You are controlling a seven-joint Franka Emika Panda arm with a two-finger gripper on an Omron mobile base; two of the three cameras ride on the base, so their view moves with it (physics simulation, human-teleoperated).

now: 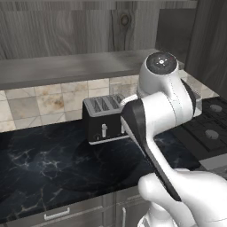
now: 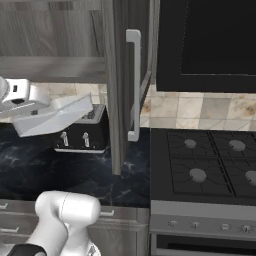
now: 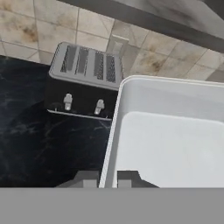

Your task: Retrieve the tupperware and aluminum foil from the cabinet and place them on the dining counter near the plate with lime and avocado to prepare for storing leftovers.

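My gripper (image 3: 107, 178) is shut on the left rim of the tupperware (image 3: 170, 140), a pale grey-white rectangular tub. The rim runs between the two dark fingertips (image 3: 127, 177). In the right base view the tupperware (image 2: 55, 117) hangs tilted in the air at the end of my hand, below the cabinet (image 2: 50, 69) shelf board and in front of the toaster. The same thick grey shelf board of the cabinet (image 1: 66, 66) spans the left base view above the tiles. The aluminum foil, the dining counter and the plate are out of view.
A black toaster (image 1: 104, 117) (image 2: 82, 132) (image 3: 83, 83) stands on the black marble worktop (image 1: 53, 164) against the tiled wall. The open cabinet door (image 2: 117, 85) with its long handle hangs just right of the tub. A black stove (image 2: 210, 165) sits to the right.
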